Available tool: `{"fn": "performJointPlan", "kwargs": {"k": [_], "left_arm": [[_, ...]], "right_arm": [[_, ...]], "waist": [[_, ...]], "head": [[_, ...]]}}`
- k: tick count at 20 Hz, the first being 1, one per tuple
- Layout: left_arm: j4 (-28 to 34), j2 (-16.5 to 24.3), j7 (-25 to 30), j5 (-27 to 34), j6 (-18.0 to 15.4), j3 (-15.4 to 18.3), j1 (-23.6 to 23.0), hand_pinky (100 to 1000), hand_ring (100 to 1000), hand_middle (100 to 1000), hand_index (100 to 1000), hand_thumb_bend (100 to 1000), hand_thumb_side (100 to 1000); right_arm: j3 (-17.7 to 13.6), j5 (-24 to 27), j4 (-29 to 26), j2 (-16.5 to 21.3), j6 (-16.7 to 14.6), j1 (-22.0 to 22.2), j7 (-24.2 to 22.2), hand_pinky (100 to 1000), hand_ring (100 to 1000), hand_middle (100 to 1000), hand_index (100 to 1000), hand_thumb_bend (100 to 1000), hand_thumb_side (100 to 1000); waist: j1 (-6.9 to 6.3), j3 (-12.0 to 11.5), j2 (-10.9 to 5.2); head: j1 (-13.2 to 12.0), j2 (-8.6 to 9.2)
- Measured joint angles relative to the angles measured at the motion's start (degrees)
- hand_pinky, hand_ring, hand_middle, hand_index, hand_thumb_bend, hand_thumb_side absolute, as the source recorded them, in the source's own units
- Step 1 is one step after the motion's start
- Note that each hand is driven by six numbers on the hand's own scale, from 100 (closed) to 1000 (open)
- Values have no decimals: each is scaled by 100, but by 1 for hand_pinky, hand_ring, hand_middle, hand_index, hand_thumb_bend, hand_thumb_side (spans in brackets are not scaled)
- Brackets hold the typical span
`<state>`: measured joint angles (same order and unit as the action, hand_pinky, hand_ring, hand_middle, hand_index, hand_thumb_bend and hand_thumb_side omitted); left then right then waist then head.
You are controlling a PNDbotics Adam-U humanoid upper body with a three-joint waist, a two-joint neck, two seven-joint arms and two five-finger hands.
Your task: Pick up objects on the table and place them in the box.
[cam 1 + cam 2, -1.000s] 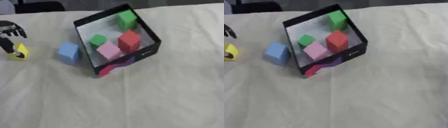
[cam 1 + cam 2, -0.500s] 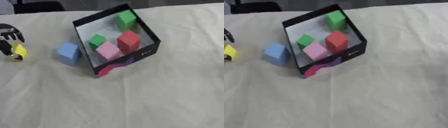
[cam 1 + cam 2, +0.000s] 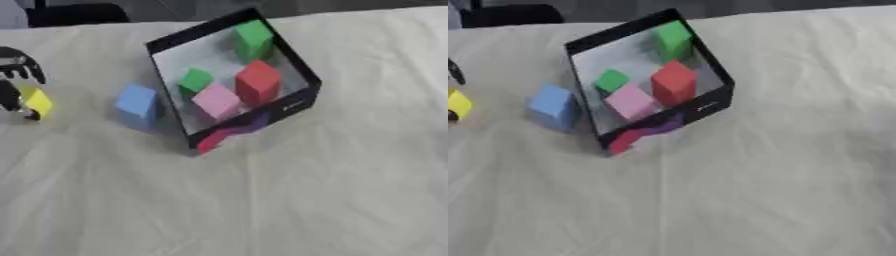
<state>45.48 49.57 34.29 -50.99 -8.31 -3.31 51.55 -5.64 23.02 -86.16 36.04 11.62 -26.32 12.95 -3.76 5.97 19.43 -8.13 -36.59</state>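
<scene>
A black box (image 3: 297, 65) with a pale floor sits toward the far side of the cloth-covered table (image 3: 289, 200), turned at an angle so one corner points at the near side. Inside it I count four blocks: two green ones, a larger green block (image 3: 254, 39) in the far corner and a smaller green block (image 3: 195, 80) toward the left wall, then one red block (image 3: 259, 83) standing near the right wall and one pink block (image 3: 216, 101) lying at the near end, close beside the red one. On the outer near wall of the box there is a red and purple mark (image 3: 229, 132) (printed or stuck on, it is not clear which).

Two blocks are still outside on the cloth. One blue block (image 3: 137, 105) rests just beside the left wall of the box, possibly touching it. One yellow block (image 3: 38, 101) is well to the left of that, at the edge of the view.

The robot's left hand (image 3: 17, 75) shows at that left edge, black with pale bands, its fingers curled down around the yellow block and closed on it. Whether the block is off the cloth cannot be made out. The right hand shows in neither view.
</scene>
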Motion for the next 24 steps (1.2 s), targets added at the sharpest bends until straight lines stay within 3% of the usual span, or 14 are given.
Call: {"fn": "performJointPlan", "kwargs": {"k": [1, 3, 10, 14, 20, 24], "left_arm": [[-1, 0, 15, 0, -8, 0, 0, 836, 832, 797, 801, 705, 100], [-1, 0, 74, 0, -16, 0, 0, 833, 830, 788, 795, 709, 100], [-1, 0, 232, -308, 52, -1, 0, 743, 755, 742, 787, 668, 100], [-4, 0, 247, -470, 60, -1, 0, 654, 633, 699, 765, 639, 100], [-38, -2, 165, -444, 63, 2, 0, 587, 537, 599, 689, 622, 100], [-37, -2, -93, -436, 24, 5, -6, 524, 445, 497, 583, 607, 100]], "right_arm": [[-1, 0, 0, 0, -2, 10, -1, 738, 799, 694, 787, 233, 581], [-3, 0, 0, -1, -9, 14, 4, 738, 798, 693, 786, 233, 580], [-9, 6, 1, -32, -13, 16, 7, 738, 796, 690, 785, 230, 582], [-36, 21, 1, -43, -18, 18, 12, 737, 796, 690, 785, 230, 582], [-39, 43, 1, -43, -32, 30, 26, 737, 795, 689, 785, 229, 583], [-42, 47, 2, -43, -35, 43, 29, 738, 795, 688, 786, 228, 583]], "waist": [[0, 0, 0], [0, 0, 0], [0, -1, 0], [1, -1, 0], [1, -1, 0], [1, -1, 0]], "head": [[0, 0], [0, 0], [-3, 16], [-5, 22], [-7, 23], [-6, 20]]}}
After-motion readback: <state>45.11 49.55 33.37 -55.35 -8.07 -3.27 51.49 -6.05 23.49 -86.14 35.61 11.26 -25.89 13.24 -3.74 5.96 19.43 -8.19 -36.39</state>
